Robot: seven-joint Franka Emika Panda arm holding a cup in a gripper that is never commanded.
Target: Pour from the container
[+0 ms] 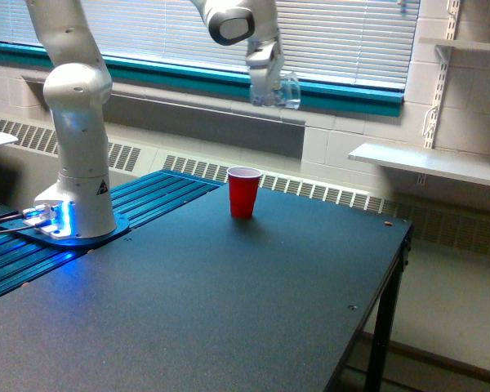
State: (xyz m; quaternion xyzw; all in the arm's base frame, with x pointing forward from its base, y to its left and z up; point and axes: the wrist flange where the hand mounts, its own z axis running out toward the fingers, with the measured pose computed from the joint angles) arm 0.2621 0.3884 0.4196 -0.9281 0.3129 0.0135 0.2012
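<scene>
My gripper (265,84) pinches the clear container (279,90), seemingly tilted, high above the red cup (243,192).

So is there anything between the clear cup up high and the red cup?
Nothing. In the exterior view, only air separates the clear cup from the red cup.
</scene>
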